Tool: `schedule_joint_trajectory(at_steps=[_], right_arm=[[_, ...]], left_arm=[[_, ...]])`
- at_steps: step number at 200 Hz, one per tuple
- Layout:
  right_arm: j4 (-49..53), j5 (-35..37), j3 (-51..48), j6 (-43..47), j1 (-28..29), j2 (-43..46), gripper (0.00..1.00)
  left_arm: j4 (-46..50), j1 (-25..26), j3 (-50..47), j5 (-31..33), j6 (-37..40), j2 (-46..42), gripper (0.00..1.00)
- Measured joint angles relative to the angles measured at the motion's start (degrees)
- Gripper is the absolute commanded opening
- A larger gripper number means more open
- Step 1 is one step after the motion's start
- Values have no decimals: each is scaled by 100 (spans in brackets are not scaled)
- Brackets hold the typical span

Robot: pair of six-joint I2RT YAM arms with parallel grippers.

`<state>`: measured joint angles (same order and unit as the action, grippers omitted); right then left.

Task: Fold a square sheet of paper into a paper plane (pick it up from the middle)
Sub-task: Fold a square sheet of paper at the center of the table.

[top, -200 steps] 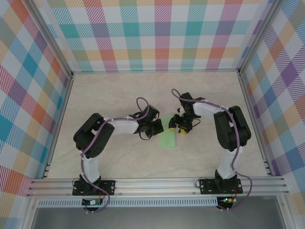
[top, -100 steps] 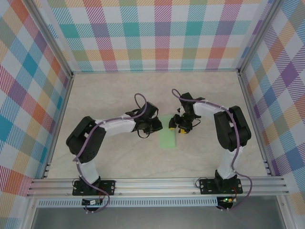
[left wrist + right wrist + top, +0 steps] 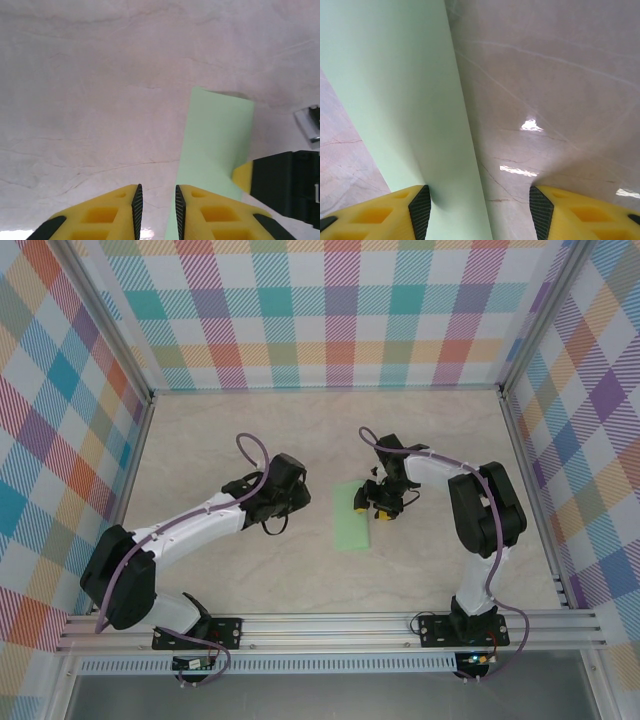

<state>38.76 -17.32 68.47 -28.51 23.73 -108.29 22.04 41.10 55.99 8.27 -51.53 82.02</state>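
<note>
The square sheet of paper [image 3: 355, 521] is pale green and lies flat on the table as a long narrow folded strip. In the left wrist view the sheet [image 3: 215, 145] lies ahead and to the right. My left gripper [image 3: 299, 498] is to the left of the sheet, clear of it. Its jaws [image 3: 156, 195] are a little open with nothing between them. My right gripper [image 3: 372, 503] is at the strip's right long edge, about midway along. It stands partly open [image 3: 480, 195], its left finger [image 3: 420, 207] resting on the sheet [image 3: 395, 90]. The sheet's long edge runs between the jaws.
The marble-patterned table [image 3: 220, 440] is ringed by checked walls and a metal rail [image 3: 330, 625] at the near edge. The right gripper's yellow finger [image 3: 243, 175] and black body [image 3: 285, 182] show in the left wrist view, next to the strip.
My left arm has drawn back to the left, off the sheet, and its jaws have parted slightly. The right gripper and the sheet have stayed in place.
</note>
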Motion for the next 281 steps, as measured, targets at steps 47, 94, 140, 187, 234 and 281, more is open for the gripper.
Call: schedule_joint_trajectory(at_steps=[47, 94, 140, 187, 234, 281], right_arm=[[-46, 22, -31, -170, 0, 35, 56], [-109, 103, -109, -258, 0, 116, 57], [-79, 232, -107, -247, 9, 153, 60], [61, 173, 31, -136, 11, 37, 62], [358, 289, 282, 111, 111, -114, 66], [522, 411, 420, 109, 153, -212, 66]], left_arm=[[33, 0, -79, -2, -120, 0, 26], [22, -2, -129, -7, -166, 0, 26], [13, -4, -146, -9, -184, 2, 26], [9, -4, -146, -26, -186, 44, 26], [-9, -4, -146, -96, -184, 162, 26], [-13, -4, -146, -133, -184, 192, 26]])
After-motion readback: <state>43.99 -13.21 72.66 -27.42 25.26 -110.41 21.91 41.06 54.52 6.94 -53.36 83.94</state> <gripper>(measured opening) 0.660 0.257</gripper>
